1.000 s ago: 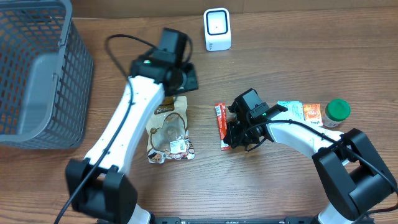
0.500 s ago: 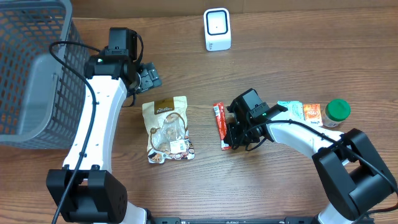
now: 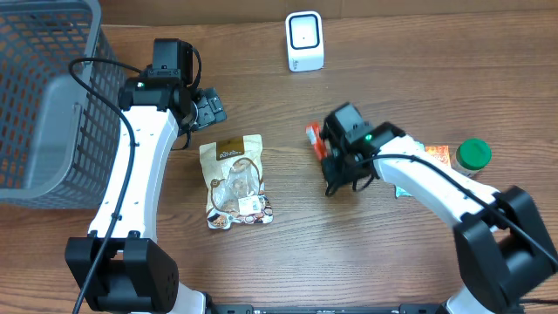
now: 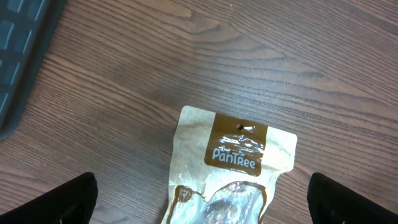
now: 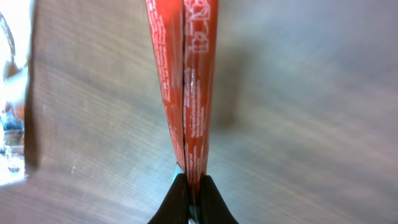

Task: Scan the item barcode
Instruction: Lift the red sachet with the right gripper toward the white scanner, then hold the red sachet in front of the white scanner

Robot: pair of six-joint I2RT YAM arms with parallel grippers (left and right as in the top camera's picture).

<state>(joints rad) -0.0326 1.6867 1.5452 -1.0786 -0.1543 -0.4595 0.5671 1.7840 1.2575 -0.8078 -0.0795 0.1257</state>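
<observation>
A thin red snack packet [image 5: 186,87] stands on edge, pinched at its lower end by my right gripper [image 5: 193,194], which is shut on it. From overhead only a red sliver of the packet [image 3: 312,138] shows at the left of the right gripper [image 3: 325,159], lifted off the table. The white barcode scanner [image 3: 304,41] stands at the far edge, beyond it. My left gripper [image 3: 209,109] is open and holds nothing, hovering just past the top of a brown and cream snack bag [image 3: 235,180]. That bag [image 4: 233,168] lies flat between the wide-spread fingers [image 4: 68,202].
A grey wire basket [image 3: 52,96] fills the far left. To the right of the right arm lie a colourful packet [image 3: 423,157] and a green-capped jar [image 3: 473,155]. The basket's edge [image 4: 18,56] shows at the left wrist view's left.
My left gripper opened, left the snack bag on the table and swung left toward the basket. My right gripper raised the red packet off the table and carried it slightly toward the scanner.
</observation>
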